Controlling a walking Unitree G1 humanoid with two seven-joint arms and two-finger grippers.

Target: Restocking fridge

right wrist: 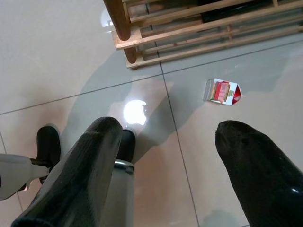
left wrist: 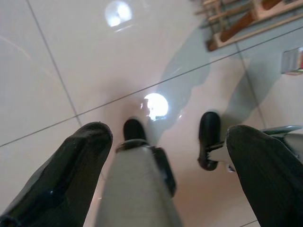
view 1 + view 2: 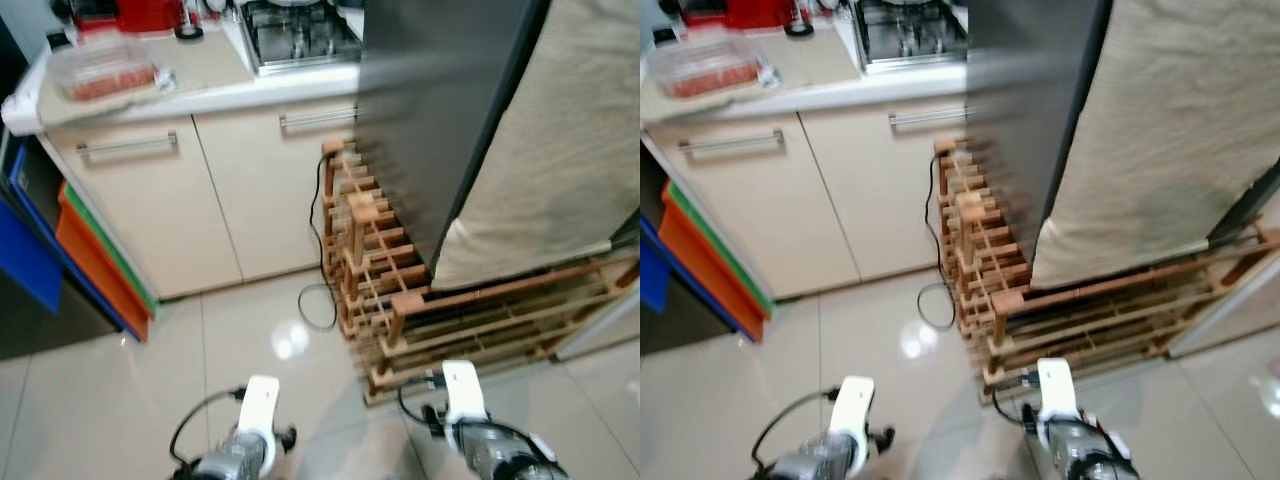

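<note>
The dark grey fridge [image 3: 440,110] stands ahead on the right, a beige cloth [image 3: 560,150] hanging over its side. A small red and white carton [image 1: 221,91] lies on the tiled floor near the corner of a wooden rack [image 3: 420,310]. Both arms hang low in front of me, the left arm [image 3: 258,405] and the right arm [image 3: 462,392]. My left gripper [image 2: 165,132] points down at the floor, open, nothing between its fingers. My right gripper [image 1: 166,127] is also open and empty, with the carton on the floor beyond it.
A beige counter with drawers [image 3: 130,200] runs along the left, with a clear container of red food [image 3: 100,72] and a stove [image 3: 295,35]. A black cable [image 3: 318,290] loops on the floor by the rack. Orange, green and blue panels [image 3: 95,260] lean at the far left.
</note>
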